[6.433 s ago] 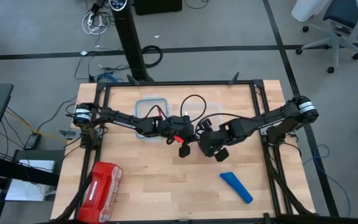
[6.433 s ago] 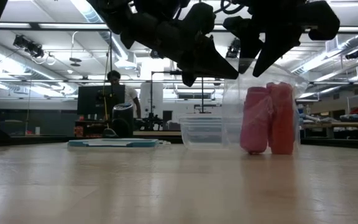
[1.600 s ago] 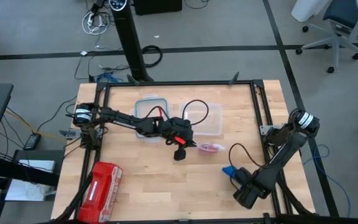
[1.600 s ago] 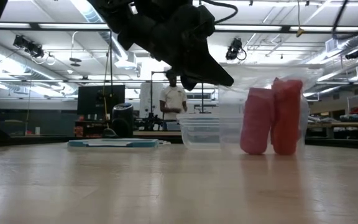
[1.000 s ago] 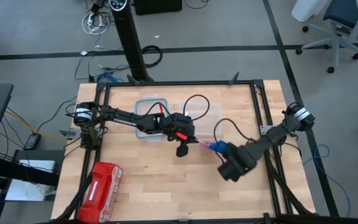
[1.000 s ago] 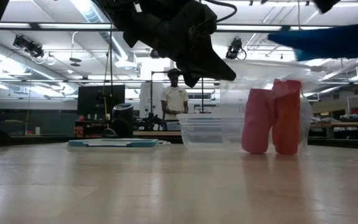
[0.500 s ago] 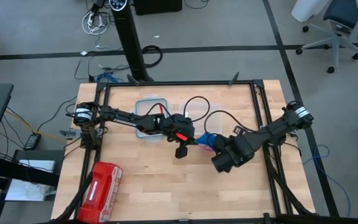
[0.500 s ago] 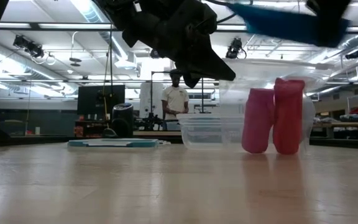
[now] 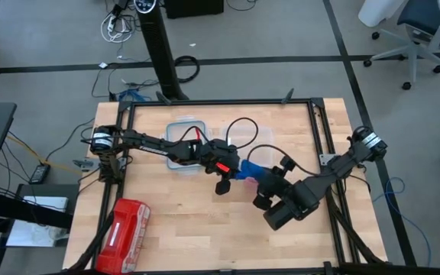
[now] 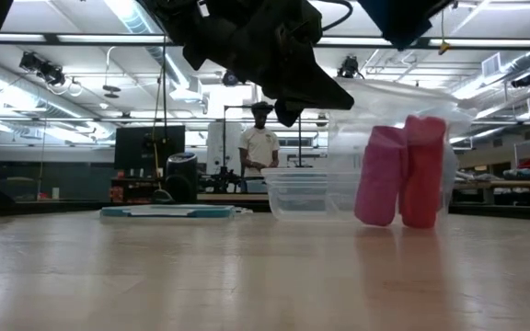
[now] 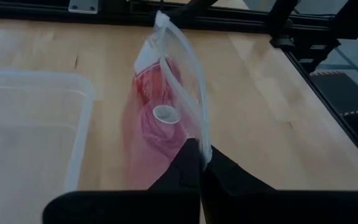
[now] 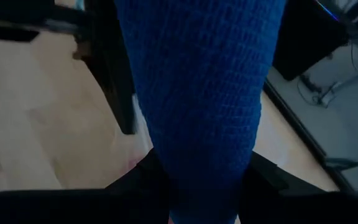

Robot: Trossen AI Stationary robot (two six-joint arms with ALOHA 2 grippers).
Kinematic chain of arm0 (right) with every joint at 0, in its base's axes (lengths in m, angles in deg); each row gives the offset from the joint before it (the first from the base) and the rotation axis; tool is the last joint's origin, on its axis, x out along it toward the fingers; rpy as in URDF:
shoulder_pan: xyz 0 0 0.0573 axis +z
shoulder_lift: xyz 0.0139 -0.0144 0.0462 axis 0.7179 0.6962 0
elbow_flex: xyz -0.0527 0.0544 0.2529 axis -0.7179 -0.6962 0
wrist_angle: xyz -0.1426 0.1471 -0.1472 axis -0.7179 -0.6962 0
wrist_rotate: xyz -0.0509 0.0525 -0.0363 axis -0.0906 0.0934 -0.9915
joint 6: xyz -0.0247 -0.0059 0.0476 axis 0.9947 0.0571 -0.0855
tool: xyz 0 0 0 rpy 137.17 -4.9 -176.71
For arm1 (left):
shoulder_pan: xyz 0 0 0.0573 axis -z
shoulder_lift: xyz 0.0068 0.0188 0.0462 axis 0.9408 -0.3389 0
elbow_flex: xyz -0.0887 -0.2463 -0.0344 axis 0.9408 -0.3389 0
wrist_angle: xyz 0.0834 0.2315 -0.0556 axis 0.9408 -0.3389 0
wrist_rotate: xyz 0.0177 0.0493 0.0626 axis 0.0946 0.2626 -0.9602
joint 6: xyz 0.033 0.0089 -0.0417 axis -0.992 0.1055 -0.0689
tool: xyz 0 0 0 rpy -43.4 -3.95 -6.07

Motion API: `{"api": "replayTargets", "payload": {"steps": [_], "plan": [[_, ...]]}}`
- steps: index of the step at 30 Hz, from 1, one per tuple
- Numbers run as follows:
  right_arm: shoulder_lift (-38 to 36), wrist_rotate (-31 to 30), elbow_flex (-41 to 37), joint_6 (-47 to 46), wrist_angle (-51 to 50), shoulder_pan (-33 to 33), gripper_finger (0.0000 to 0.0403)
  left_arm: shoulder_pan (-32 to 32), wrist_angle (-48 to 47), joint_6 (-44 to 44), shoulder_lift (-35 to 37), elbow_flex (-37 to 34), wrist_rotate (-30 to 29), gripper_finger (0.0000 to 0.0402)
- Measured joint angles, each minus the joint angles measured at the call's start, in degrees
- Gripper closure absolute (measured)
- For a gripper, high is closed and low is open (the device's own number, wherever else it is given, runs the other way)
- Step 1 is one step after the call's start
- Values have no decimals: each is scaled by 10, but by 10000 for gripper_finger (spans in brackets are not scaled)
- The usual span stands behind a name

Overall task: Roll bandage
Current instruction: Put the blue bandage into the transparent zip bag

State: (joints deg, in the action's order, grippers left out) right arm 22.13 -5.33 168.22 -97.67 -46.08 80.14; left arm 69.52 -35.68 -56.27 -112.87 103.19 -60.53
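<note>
The left gripper (image 9: 234, 173) pinches the bag (image 11: 166, 118) mouth up so the right gripper (image 9: 260, 177), clamping the bandage (image 12: 197, 93), can drop it in.

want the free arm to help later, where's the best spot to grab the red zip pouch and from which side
Grip the red zip pouch across its narrow width near the middle, coming straight down from above. It lies flat at the table's near-left corner, long axis angled slightly, with bare wood along its right flank. Its left edge sits by the frame rail, so a side approach looks cramped. This is a judgement from the high view alone.
</note>
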Motion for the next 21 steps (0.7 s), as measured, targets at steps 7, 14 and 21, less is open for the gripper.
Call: {"api": "replayTargets", "payload": {"steps": [7,14,21], "plan": [[0,-31,-68,-77,94,1,275,0,0,2,0,0,0,401],[0,-84,-110,-152,101,16,275,0,-1,-1,0,0,0,401],[0,-107,-154,-188,127,16,275,0,-2,-9,0,0,-1,401]]}}
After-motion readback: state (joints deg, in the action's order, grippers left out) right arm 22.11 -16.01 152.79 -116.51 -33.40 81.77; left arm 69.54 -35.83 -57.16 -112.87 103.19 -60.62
